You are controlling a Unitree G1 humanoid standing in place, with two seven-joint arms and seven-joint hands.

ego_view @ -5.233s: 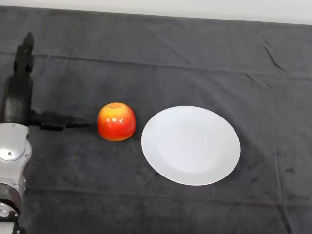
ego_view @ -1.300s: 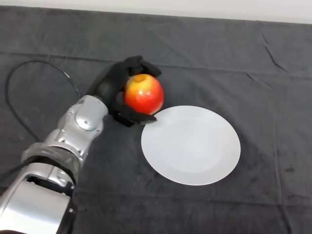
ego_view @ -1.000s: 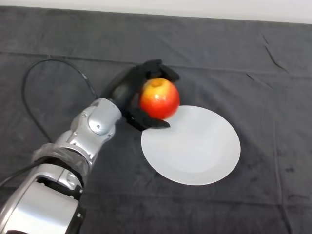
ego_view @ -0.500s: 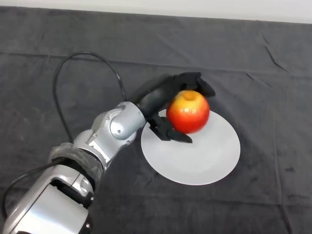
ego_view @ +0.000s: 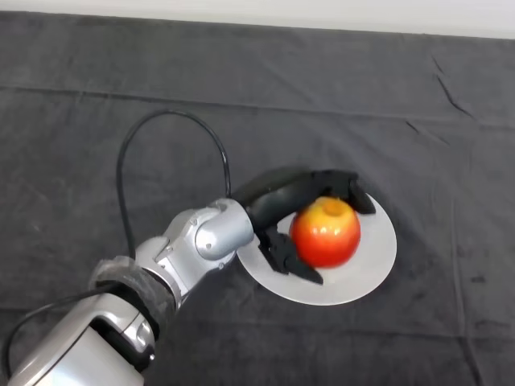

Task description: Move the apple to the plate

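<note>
My robot hand (ego_view: 278,211) is curled round the apple (ego_view: 325,232), its fingers (ego_view: 342,185) arching over the far side of the fruit at about twelve o'clock and my thumb (ego_view: 291,259) hooked under its near side at about seven o'clock, so the apple is pinched between them. The apple, red with a yellow-orange patch round its stem dip, sits over the middle of the white plate (ego_view: 375,259), stem end up; I cannot tell whether it rests on the plate or hangs just above it. My silver-grey arm (ego_view: 197,243) reaches in from seven o'clock, its wrist at the plate's nine o'clock rim. The plate lies flat on the dark cloth.
</note>
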